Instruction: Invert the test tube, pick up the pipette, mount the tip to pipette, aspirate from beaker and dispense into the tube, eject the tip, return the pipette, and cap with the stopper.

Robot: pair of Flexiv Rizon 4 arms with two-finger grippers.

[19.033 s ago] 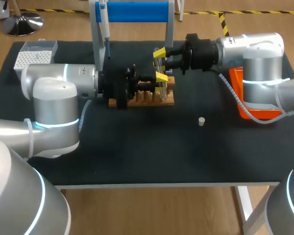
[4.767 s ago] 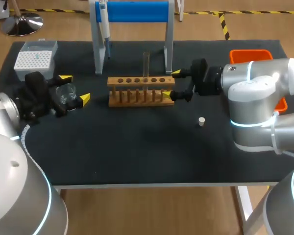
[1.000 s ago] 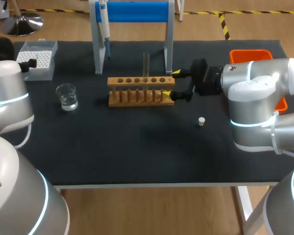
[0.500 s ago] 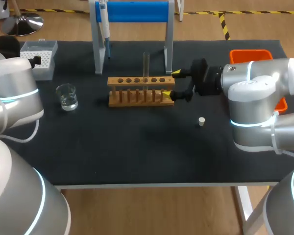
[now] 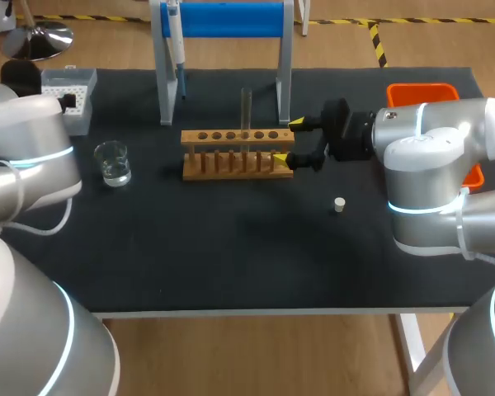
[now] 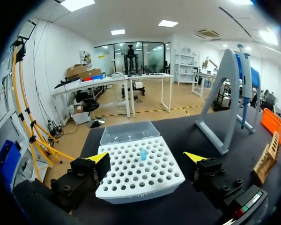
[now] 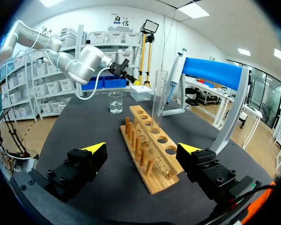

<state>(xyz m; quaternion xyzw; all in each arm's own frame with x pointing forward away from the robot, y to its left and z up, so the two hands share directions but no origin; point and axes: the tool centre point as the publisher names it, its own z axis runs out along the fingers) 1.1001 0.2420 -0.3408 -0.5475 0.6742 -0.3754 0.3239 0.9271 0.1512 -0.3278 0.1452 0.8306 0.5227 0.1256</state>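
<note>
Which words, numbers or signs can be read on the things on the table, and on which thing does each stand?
None can be read. The tip box, beaker, wooden rack, test tube, pipette and stopper show no legible print or marks.

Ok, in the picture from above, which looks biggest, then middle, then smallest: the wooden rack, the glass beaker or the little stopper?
1. wooden rack
2. beaker
3. stopper
The differences are plain; none look alike.
</note>
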